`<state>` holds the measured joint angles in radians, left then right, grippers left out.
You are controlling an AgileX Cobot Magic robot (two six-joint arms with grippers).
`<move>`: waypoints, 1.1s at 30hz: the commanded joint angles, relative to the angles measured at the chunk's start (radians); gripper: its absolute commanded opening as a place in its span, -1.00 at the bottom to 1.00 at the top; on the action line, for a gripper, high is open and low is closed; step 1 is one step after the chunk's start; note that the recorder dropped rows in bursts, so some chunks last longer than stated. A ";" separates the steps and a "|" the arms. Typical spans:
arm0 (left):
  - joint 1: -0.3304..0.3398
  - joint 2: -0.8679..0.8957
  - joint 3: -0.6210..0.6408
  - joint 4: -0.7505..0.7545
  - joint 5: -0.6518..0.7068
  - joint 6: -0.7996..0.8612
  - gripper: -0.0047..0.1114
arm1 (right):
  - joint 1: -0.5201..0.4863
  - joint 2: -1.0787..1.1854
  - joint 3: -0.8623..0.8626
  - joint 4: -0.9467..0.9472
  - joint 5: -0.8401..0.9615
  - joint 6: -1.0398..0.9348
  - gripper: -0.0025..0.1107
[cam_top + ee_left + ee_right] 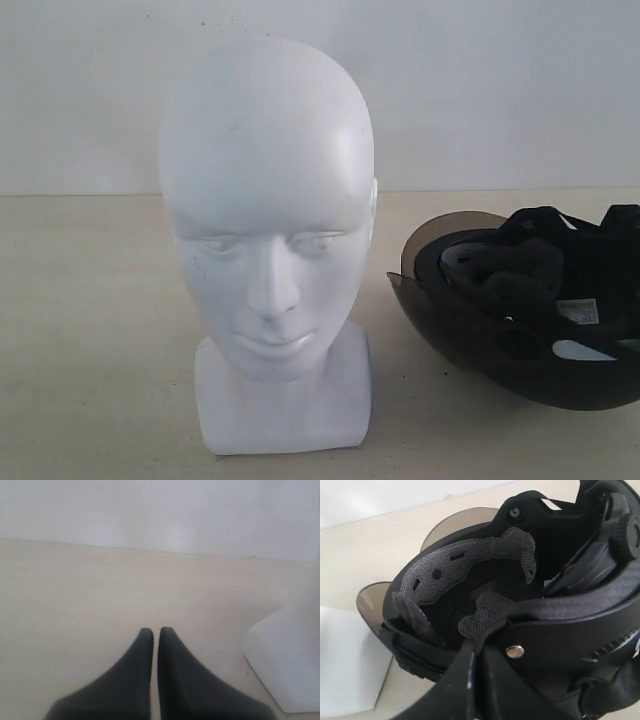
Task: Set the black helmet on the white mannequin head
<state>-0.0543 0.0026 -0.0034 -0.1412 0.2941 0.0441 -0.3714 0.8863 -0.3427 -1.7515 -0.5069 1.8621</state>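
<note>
1. Matte-black rounded helmet (pixel 520 320) with its smoky curved visor lies upside down, padded opening upward, on the pale table (pixel 80 350) at the right edge of the exterior frame.
2. You see the glossy white bald mannequin head (pixel 265 230) upright left of centre, just beside the helmet and apart from it.
3. Your left gripper (pixel 156 630) has its dark fingers pressed together on nothing.
4. Your right gripper (pixel 479 647) is closed, tips at the helmet's rim; whether they pinch it cannot be told.
</note>
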 commanded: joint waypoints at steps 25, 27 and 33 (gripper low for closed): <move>0.003 -0.003 0.003 -0.007 -0.003 0.000 -0.84 | -0.006 -0.275 0.094 0.007 -0.001 0.050 -0.95; 0.003 -0.003 0.003 -0.007 -0.003 0.000 -0.84 | -0.006 -0.275 0.094 0.007 -0.001 0.050 -0.91; 0.003 -0.003 0.003 -0.007 -0.003 0.000 -0.84 | -0.006 -0.275 0.094 0.007 0.016 0.065 -0.17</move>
<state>-0.0543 0.0026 -0.0034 -0.1412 0.2941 0.0441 -0.3714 0.6168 -0.2459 -1.7506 -0.5096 1.9156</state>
